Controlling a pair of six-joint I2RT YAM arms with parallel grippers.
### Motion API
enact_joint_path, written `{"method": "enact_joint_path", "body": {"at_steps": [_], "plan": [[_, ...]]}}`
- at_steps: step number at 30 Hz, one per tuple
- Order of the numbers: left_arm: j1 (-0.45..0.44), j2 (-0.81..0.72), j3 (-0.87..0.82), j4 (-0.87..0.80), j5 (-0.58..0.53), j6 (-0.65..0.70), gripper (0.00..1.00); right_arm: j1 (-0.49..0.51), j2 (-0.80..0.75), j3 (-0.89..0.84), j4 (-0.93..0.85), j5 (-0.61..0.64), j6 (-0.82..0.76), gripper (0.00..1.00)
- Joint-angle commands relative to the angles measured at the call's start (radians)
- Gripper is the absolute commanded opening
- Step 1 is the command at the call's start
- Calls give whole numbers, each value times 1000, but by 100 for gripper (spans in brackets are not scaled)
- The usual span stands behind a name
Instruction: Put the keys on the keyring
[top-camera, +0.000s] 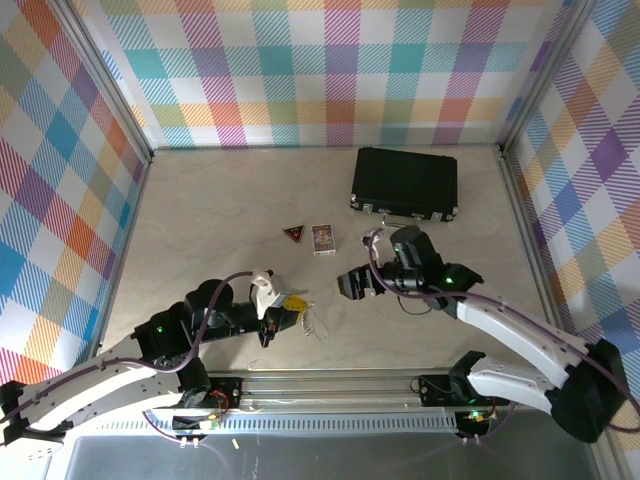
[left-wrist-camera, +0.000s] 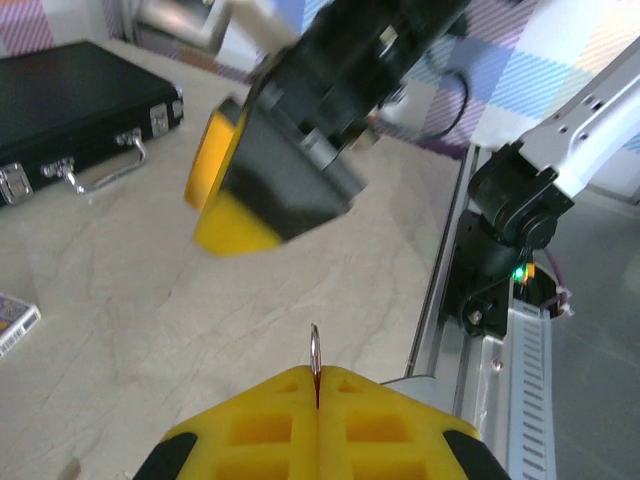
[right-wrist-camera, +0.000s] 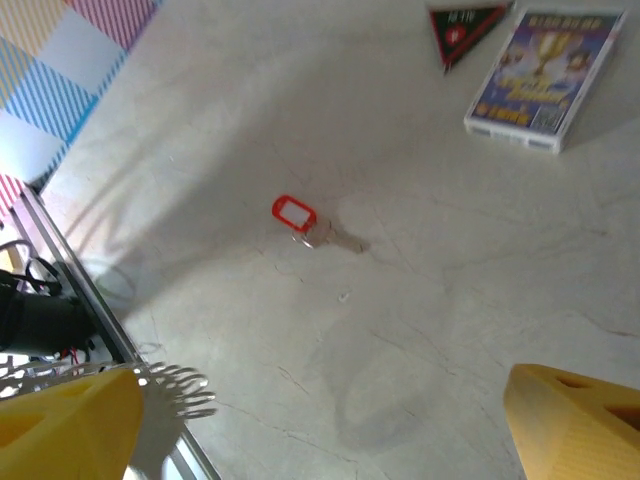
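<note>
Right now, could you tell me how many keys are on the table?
1: a red-tagged key lies on the table, lower left of the badge in the right wrist view. Others may be hidden.

White arm links (top-camera: 500, 325), black joints (top-camera: 210, 300), purple cables (top-camera: 232, 276), green status lights (top-camera: 449, 268), yellow gripper fingers (left-wrist-camera: 300, 430).

1. Checked walls (top-camera: 300, 70) in pastel colours close in my workspace on the left, back and right.
2. My tabletop (top-camera: 220, 200) is pale beige with faint marble veining, evenly lit.
3. A metal rail (top-camera: 330, 385) runs along its near edge.
</note>
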Motion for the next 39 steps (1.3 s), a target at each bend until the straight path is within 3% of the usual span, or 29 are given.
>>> {"method": "enact_joint_path", "body": {"at_steps": [1, 10, 22, 30, 39], "plan": [[-2, -68, -15, 112, 12, -22, 0, -4, 104, 62, 27, -58, 10, 90], [-2, -123, 12, 71, 1, -33, 0, 15, 439, 204, 59, -131, -68, 82], [-2, -199, 14, -18, -23, -113, 0, 206, 745, 507, -84, 96, -94, 76], [-2, -321, -15, -44, -33, -154, 0, 280, 874, 623, -165, 194, -62, 69], [-2, -374, -2, -117, -26, -151, 0, 328, 956, 684, -213, 288, -24, 71]]}}
